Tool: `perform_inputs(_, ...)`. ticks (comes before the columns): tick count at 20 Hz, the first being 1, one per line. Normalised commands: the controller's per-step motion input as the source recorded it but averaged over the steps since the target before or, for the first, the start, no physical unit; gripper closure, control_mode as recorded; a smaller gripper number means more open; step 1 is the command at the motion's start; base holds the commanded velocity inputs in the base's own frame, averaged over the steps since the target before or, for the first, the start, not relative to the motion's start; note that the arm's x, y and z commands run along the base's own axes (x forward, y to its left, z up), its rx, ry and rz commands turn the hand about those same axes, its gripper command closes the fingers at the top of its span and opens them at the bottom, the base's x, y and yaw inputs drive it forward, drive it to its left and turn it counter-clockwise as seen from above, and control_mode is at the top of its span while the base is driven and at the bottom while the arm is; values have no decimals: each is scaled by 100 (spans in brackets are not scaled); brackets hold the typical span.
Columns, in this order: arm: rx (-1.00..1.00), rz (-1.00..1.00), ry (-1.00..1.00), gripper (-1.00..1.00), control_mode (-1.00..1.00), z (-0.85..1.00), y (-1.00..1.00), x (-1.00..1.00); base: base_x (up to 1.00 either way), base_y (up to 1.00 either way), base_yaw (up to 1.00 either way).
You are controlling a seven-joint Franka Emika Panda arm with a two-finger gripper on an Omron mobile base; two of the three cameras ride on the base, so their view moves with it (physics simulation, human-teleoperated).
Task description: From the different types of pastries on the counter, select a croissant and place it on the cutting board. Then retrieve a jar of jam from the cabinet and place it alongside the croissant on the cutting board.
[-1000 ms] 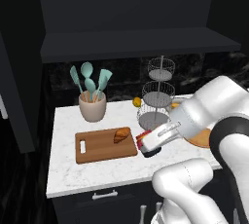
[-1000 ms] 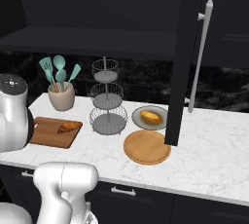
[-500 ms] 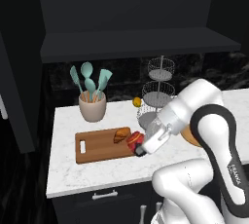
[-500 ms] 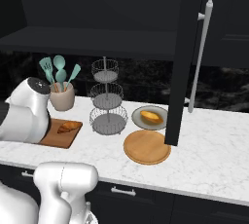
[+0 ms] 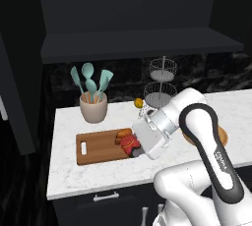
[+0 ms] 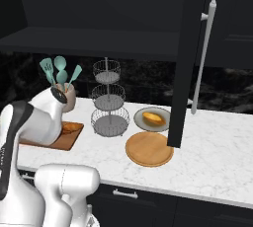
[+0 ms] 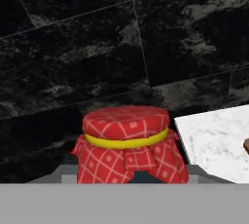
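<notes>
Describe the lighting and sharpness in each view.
Left base view: dim cabinet, evenly lit counter, no glare. Right base view: the same flat light, with a soft shadow under the wooden plate. Hand view: the jar of jam is sharp, with a mottled dark backsplash behind.

dim, flat rendered light, soft shadows
</notes>
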Motion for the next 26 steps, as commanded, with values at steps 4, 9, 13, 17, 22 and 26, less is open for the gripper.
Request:
perform_inputs(4, 33, 16, -28, 100, -100, -50, 5, 21, 0, 0, 0)
perform_inputs(9, 31, 10, -20, 100, -100, -47, 0, 14, 0, 0, 0)
perform_inputs(13, 6, 0, 0, 100, -100, -3, 6, 0, 0, 0, 0)
perform_inputs(17, 6, -37, 0, 100, -100, -8, 31, 11, 0, 0, 0)
perform_inputs(22, 6, -58, -1, 100, -100, -39, 18, 25, 0, 0, 0)
perform_inputs(26, 7, -56, -1, 100, -100, -63, 18, 23, 0, 0, 0)
